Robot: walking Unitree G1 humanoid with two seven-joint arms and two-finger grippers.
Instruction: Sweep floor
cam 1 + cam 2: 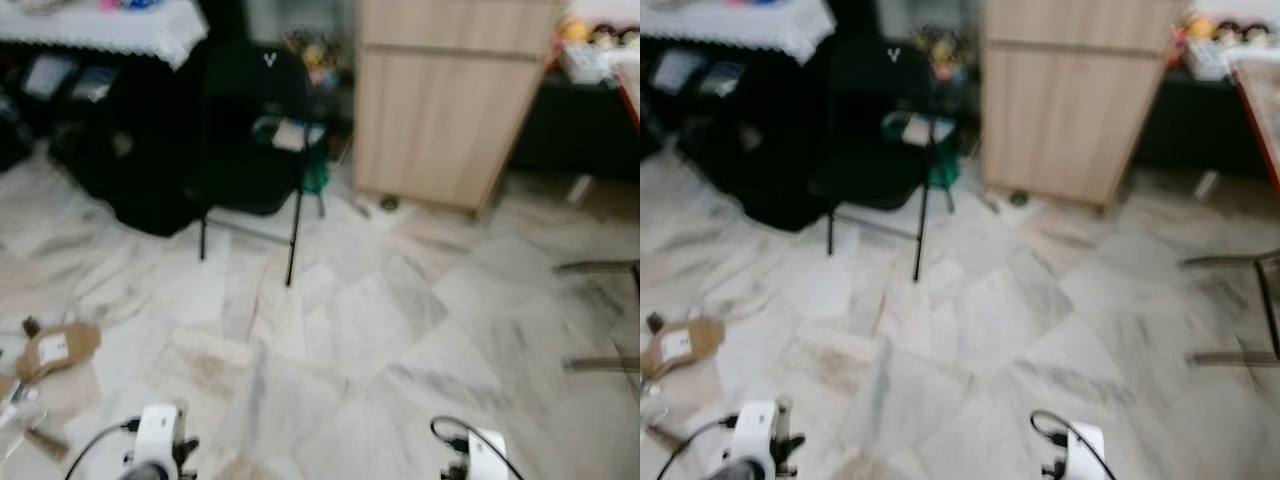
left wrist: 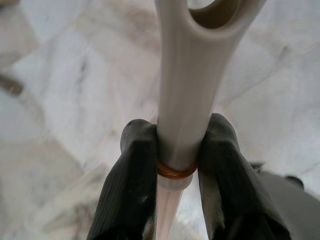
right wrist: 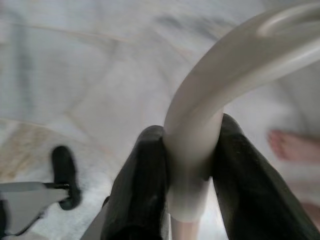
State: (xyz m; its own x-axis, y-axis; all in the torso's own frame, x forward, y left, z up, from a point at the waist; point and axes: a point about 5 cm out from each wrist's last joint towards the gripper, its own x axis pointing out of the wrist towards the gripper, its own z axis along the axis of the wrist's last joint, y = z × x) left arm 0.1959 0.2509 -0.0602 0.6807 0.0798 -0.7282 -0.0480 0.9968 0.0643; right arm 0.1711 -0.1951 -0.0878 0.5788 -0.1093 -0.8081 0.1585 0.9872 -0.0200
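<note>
Left pincer [image 2: 177, 150] clamps one pale handle [image 2: 185, 90]; right pincer [image 3: 192, 165] clamps another [image 3: 210, 110]. Cardboard litter [image 1: 55, 350] lies near left on the marble floor [image 1: 380, 320]. Risk: tools catching the black chair [image 1: 250, 130] legs while walking.

**A lived-in room of a home**

Pale veined marble tiles cover the floor [image 1: 400, 300]. A black folding chair [image 1: 250, 140] stands beside a light wooden cabinet [image 1: 450, 100]. A surface draped in a white lace-edged cloth [image 1: 110, 30] sits at the far left corner. Cardboard scraps [image 1: 55, 350] litter the floor's left edge.
</note>
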